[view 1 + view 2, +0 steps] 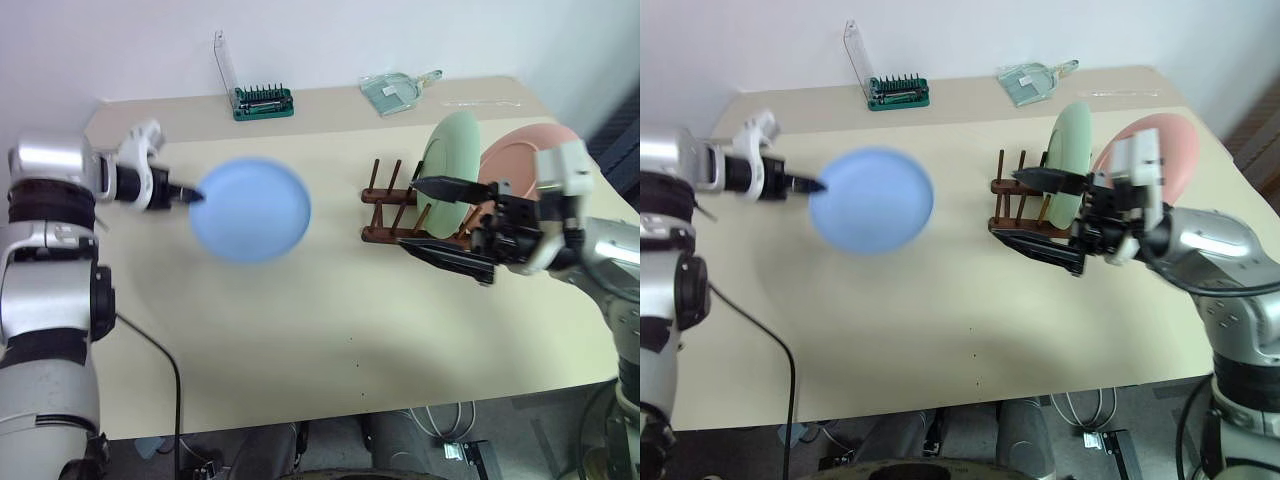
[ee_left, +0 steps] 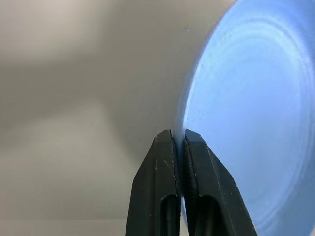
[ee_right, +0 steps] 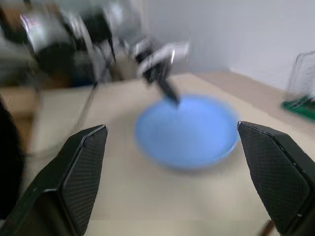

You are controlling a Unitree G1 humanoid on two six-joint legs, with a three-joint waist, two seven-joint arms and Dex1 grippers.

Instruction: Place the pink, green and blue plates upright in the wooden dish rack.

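- Two black robot grippers are over the pale cream table (image 1: 330,360).
- The right gripper (image 1: 452,222) is nearest. Its two fingers are spread wide with nothing between them. It sits just in front of the small dark brown wooden dish rack (image 1: 392,212).
- The round light green plate (image 1: 452,158) stands upright in the rack. The round pink plate (image 1: 515,155) stands just behind it, partly hidden by the right arm.
- The left gripper (image 1: 196,198) is pinched tight on the rim of the round light blue plate (image 1: 250,210). The blue plate is held up above the table, well apart from the rack.
- Far back by the white wall sit a green screwdriver bit holder (image 1: 263,101) with its clear lid up and a clear plastic packet (image 1: 392,92).
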